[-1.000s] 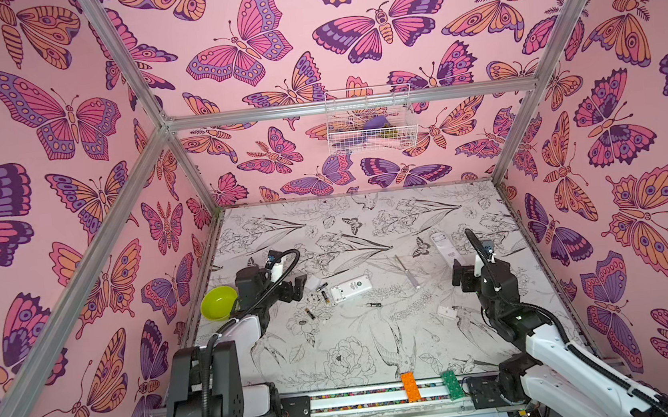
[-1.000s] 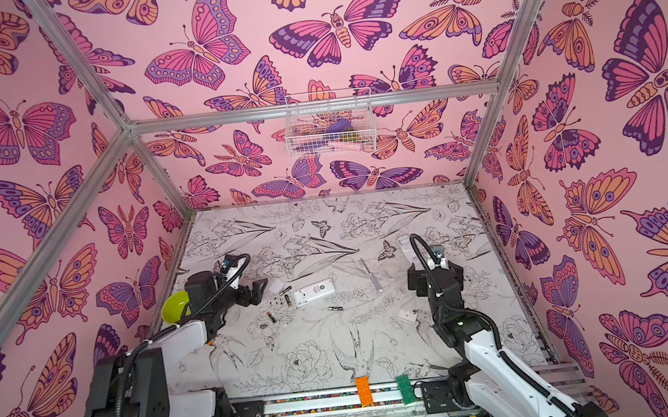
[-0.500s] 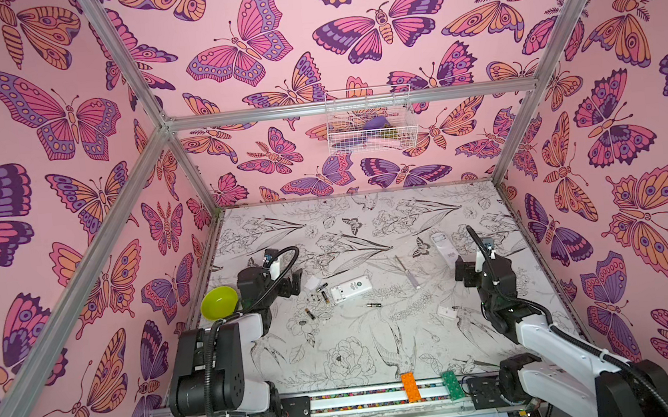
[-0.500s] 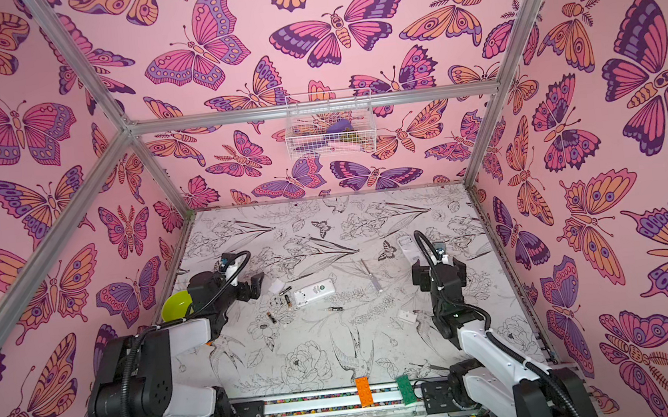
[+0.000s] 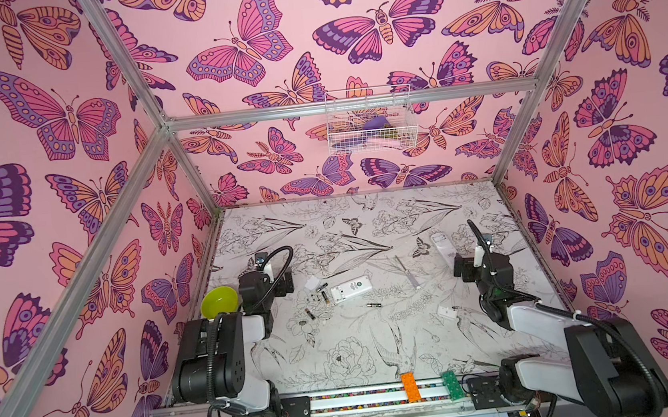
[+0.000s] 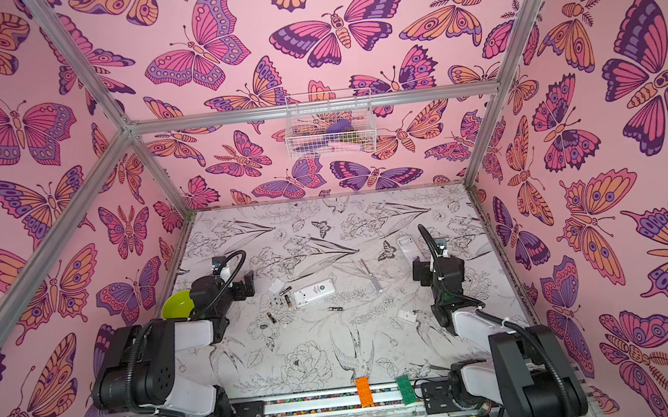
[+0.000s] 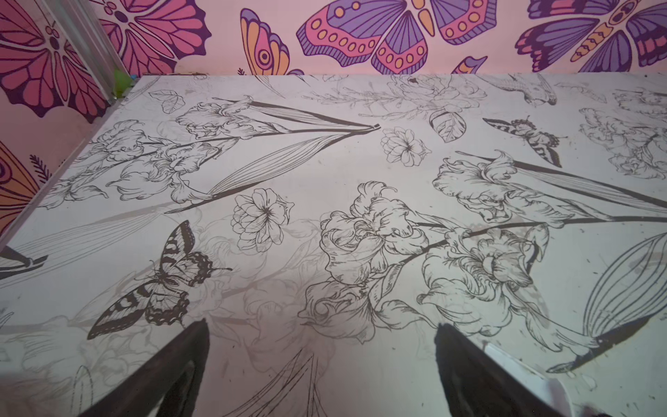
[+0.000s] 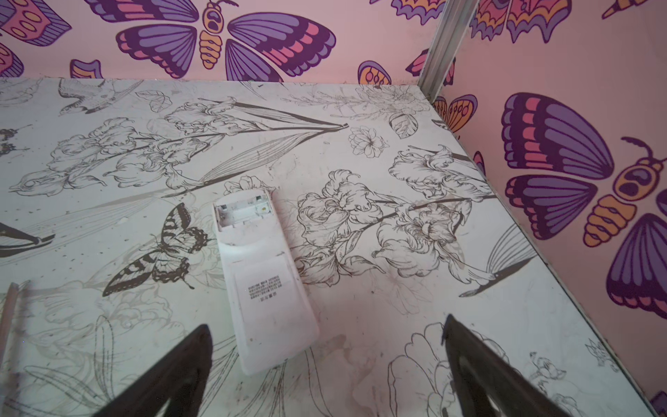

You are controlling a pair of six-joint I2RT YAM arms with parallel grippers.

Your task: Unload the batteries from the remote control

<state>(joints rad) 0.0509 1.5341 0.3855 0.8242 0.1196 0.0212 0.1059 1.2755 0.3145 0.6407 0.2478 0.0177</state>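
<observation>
Left jaws and right jaws stand wide open and empty. The batteries lie loose on the worktop around the central white remote: three just left, one near side.

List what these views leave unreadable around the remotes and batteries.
- Middle remote: too small in both top views to tell whether its bay holds cells.
- Green bowl: left arm covers its near edge in both top views.
- Wire basket, top views: contents blurred behind mesh.
- White piece: cut off by a finger and the left wrist view's edge.
</observation>
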